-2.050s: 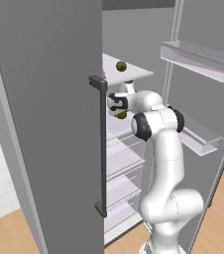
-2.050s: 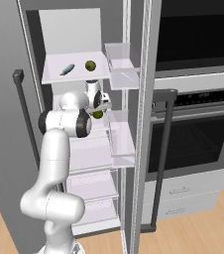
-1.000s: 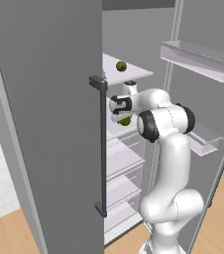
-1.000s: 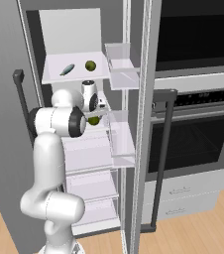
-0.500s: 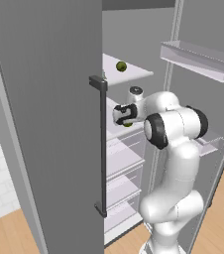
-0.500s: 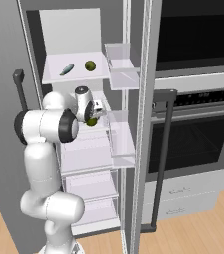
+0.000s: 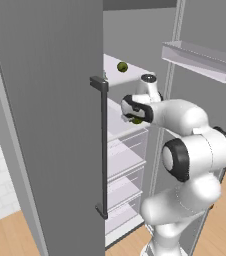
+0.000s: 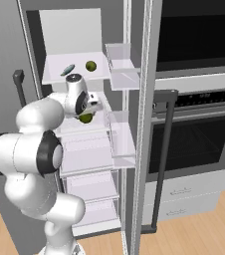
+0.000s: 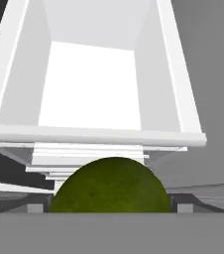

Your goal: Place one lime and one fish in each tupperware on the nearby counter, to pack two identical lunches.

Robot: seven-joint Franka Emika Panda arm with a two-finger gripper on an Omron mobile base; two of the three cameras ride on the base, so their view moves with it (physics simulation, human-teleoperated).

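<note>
Fridge interior, door swung wide, clear shelves (image 8: 84, 149) stacked inside. Gripper (image 8: 87, 115) sits clamped on one lime (image 8: 86, 118); in the hand view the lime (image 9: 109, 185) bulges between the two dark finger tips, jaws spread wide round it. Since two seconds ago the elbow has swung out and down while the wrist drew back from the shelf front, lime carried along. Judgement: pick is done, arm is retracting, transfer to a tupperware comes next. Second lime (image 8: 90, 65) and the dark fish (image 8: 67, 69) lie near each other on the top shelf (image 8: 52, 75), not yet touched; second lime also seen from the left (image 7: 122, 66)
</note>
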